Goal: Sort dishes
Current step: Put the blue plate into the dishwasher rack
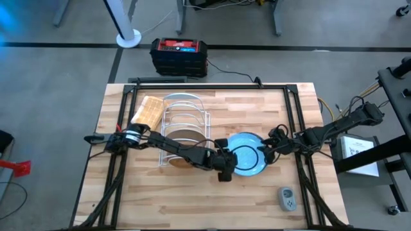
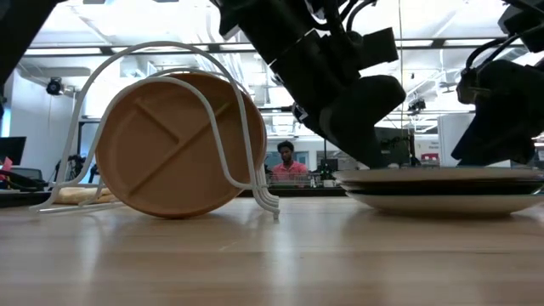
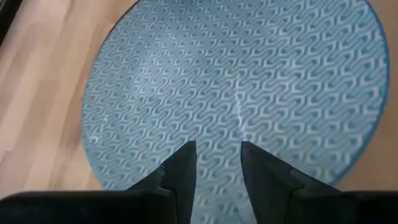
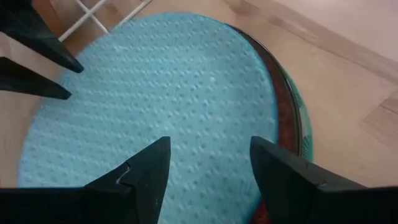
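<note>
So both hands on the plate stack, mid-worktop [image 1: 192,192] | left hand [image 3: 217,162] released over light blue plate [image 1: 246,154]; right hand [image 4: 208,162] released opposite | wooden plate [image 2: 166,144] already in rack [image 1: 183,122] | tip: pinch only the top rim, lift slowly, keep the others flat

Bare table [image 1: 257,115] beyond the plate stack [image 1: 247,154]; wire rack [image 1: 183,125] just beside, left.

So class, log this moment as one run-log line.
wooden plate: in rack | left gripper: open, at blue plate | right gripper: open, opposite rim
</note>
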Motion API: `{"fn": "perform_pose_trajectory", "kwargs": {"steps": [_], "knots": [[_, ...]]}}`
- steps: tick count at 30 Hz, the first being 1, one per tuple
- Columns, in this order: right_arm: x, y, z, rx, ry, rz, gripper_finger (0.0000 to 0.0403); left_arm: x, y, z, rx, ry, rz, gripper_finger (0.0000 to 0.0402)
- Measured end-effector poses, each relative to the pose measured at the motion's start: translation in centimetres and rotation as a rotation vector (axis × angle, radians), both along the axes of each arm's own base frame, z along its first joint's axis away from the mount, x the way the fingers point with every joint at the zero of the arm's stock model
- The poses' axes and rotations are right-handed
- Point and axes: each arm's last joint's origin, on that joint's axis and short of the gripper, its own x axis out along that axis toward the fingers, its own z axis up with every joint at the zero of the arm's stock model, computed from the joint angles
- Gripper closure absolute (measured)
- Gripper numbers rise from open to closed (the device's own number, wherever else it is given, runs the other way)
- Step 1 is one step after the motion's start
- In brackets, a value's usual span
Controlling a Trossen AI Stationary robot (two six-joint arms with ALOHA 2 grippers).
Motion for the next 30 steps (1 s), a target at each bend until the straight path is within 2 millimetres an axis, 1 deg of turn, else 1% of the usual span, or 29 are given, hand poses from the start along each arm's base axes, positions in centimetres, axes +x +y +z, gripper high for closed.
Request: {"fn": "perform_pose_trajectory", "kwargs": {"steps": [11,15,20,26,30], "knots": [[-0.1,-0.1,-0.1,-0.013,0.018,-0.003,0.0191,-0.2,0.1,-0.2,-0.007,0.026,0.010,0.0287],[-0.2,-0.2,0.4,-0.049,0.040,-0.026,0.0185,-0.2,0.1,-0.2,-0.015,0.029,0.010,0.0287],[-0.8,-0.6,1.0,-0.105,0.109,-0.089,0.0177,-0.2,0.2,-0.2,-0.021,0.028,0.018,0.0287],[-1.1,-0.6,0.3,-0.056,0.149,-0.088,0.0169,-0.2,0.3,-0.3,-0.036,0.027,0.026,0.0287],[-0.9,-0.5,0.3,-0.038,0.127,-0.081,0.0170,-0.2,0.4,-0.3,-0.052,0.026,0.028,0.0287]]}}
